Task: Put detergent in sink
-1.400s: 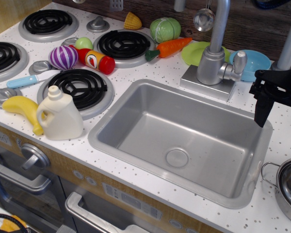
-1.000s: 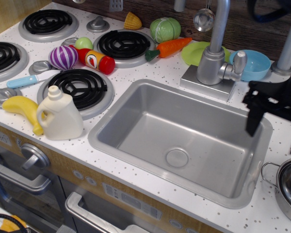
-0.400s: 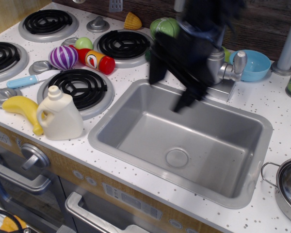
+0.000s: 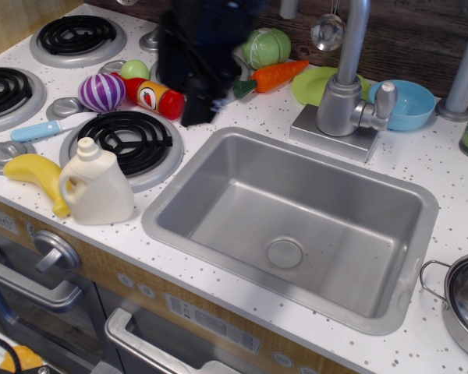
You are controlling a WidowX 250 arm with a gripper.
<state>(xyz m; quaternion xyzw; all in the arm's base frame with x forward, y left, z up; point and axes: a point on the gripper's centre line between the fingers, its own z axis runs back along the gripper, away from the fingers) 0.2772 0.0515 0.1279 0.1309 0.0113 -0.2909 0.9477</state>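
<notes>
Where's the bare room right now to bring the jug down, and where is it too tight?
The sink basin is bare apart from its drain: the widest free patch. Bare countertop also runs along its right rim, between blue bowl and steel pot. Crowded: the detergent touches the banana, and toys cluster by the blurred gripper.

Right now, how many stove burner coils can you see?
4. Far-left burner, left-edge burner partly cropped, front burner behind the detergent, and back burner partly hidden by the blurred gripper.
</notes>
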